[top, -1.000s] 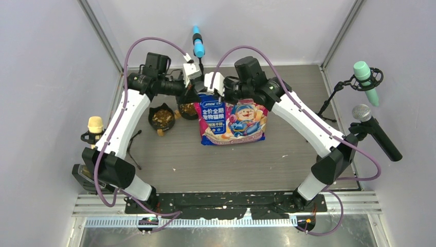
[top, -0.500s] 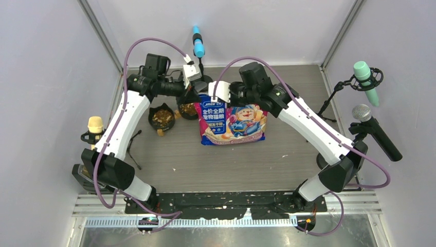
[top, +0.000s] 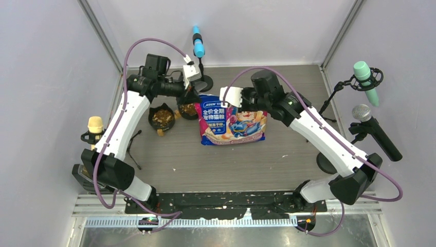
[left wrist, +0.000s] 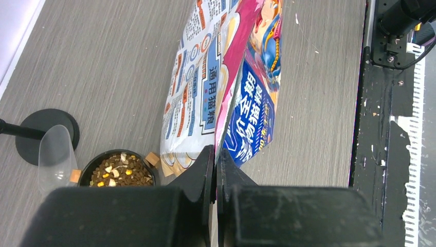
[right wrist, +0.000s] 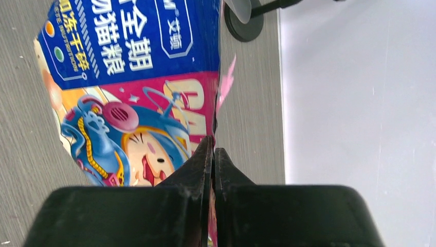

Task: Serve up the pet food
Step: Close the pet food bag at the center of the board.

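Observation:
The printed pet food bag stands at the middle back of the table. My left gripper is shut on its top left corner; the left wrist view shows the jaws pinching the bag's pink edge. My right gripper is shut on the top edge further right; the right wrist view shows the jaws closed on the bag's pink seam. Brown kibble fills one black bowl, and a second bowl beside the bag also holds kibble.
A microphone stand base sits just behind the bag, with a blue microphone above it. A clear scoop lies by that base. A yellow microphone stands at the left edge; green and grey microphones stand at the right.
My right gripper has slid right along the bag's top edge, away from the left gripper, and its arm swung right. The left arm and the bowls have not moved.

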`<action>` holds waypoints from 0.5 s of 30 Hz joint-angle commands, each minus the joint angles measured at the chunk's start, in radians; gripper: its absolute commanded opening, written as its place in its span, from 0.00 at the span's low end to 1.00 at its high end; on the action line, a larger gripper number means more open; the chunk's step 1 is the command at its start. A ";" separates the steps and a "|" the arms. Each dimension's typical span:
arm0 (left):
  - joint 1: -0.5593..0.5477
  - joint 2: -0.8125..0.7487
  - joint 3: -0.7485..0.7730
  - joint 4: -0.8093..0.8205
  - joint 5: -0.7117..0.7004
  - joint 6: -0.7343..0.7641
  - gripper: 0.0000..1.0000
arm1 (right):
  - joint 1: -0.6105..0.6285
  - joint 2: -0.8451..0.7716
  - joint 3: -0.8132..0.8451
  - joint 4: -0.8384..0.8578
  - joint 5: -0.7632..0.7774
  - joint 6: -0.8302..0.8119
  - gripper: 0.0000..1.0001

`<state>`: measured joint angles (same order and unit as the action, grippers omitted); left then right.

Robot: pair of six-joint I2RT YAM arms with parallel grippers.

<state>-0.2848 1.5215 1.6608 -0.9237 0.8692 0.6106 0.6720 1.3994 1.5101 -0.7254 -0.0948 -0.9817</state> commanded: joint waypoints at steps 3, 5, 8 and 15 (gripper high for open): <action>0.066 -0.064 -0.021 -0.055 -0.120 0.014 0.00 | -0.137 -0.124 -0.085 -0.142 0.314 -0.042 0.05; 0.067 -0.069 -0.027 -0.051 -0.122 0.012 0.00 | -0.151 -0.141 -0.107 -0.130 0.323 -0.047 0.05; 0.068 -0.073 -0.035 -0.047 -0.124 0.011 0.00 | -0.171 -0.172 -0.135 -0.119 0.334 -0.060 0.05; 0.068 -0.071 -0.033 -0.041 -0.125 0.009 0.00 | -0.217 -0.210 -0.171 -0.147 0.354 -0.104 0.05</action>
<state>-0.2848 1.5009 1.6314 -0.8932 0.8845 0.6102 0.5858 1.2621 1.3567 -0.6701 -0.0933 -1.0279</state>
